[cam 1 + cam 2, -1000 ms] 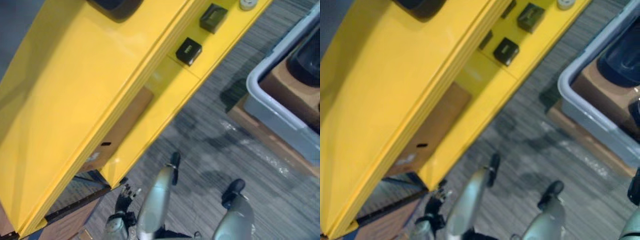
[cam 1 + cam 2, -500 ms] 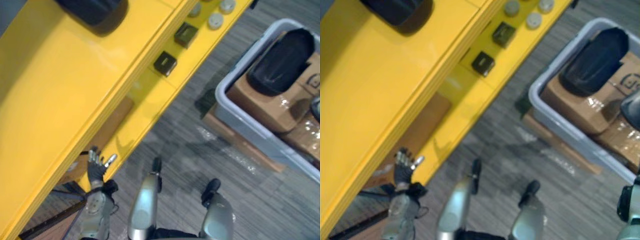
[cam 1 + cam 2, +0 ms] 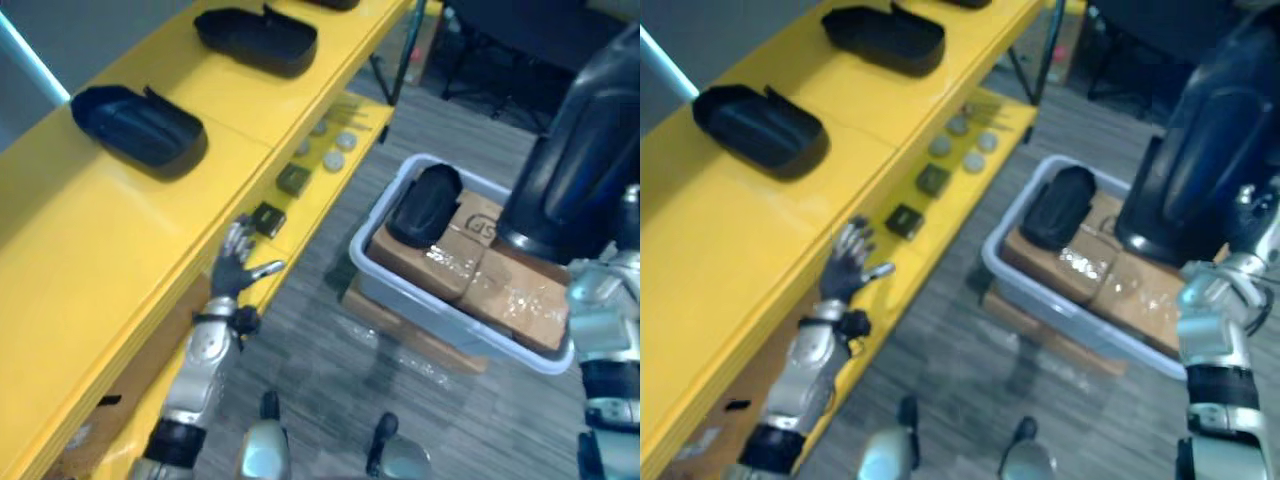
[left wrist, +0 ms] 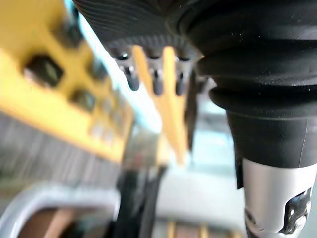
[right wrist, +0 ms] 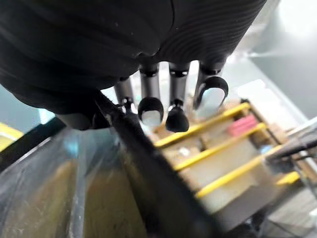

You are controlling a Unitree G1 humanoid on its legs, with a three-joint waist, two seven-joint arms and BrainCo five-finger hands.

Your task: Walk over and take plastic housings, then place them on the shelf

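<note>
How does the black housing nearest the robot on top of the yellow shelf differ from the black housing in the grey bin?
The shelf housing lies hollow side up, so its inside shows; the bin housing lies rounded back up. The shelf housing rests directly on the yellow shelf; the bin housing sits on brown boxes inside the grey bin. Both are black, long and rounded.
</note>
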